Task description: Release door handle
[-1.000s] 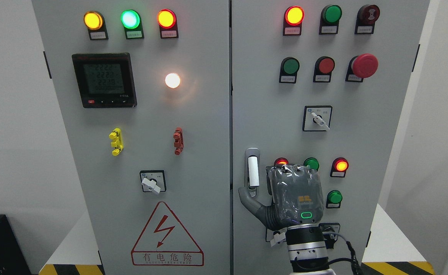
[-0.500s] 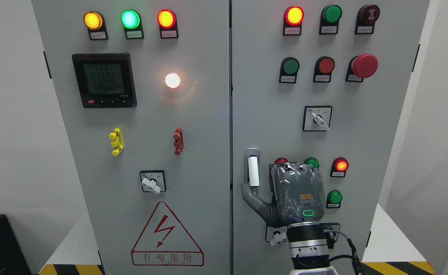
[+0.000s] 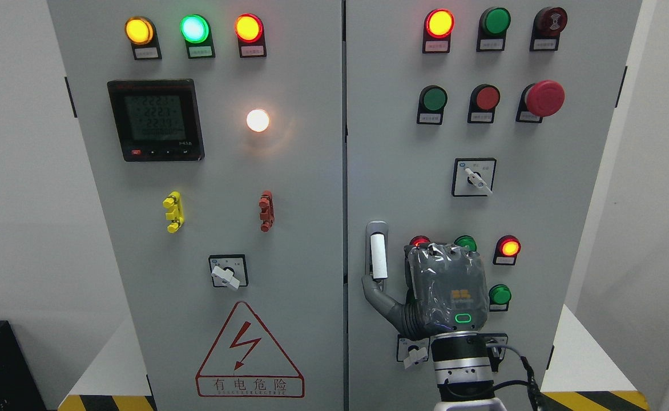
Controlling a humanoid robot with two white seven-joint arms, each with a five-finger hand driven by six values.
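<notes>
The door handle (image 3: 378,256) is a white lever in a grey recessed plate, upright at the left edge of the cabinet's right door (image 3: 403,171). My right hand (image 3: 446,290) rises from the bottom edge just right of the handle, its back toward the camera. Its thumb (image 3: 375,292) is spread out to the left, with the tip at the lower end of the handle plate. The other fingers are hidden behind the back of the hand. Nothing wraps the lever, which shows in full. The left arm is out of view.
Lit and unlit indicator lamps (image 3: 509,247) and push buttons sit close around the hand. A rotary switch (image 3: 474,177) is above it and a red mushroom button (image 3: 544,97) higher up. The left door (image 3: 289,171) carries a meter, switches and a warning triangle.
The right hand has drifted slightly to the right, and the thumb tip has shifted a little with it under the handle. The handle itself has not moved.
</notes>
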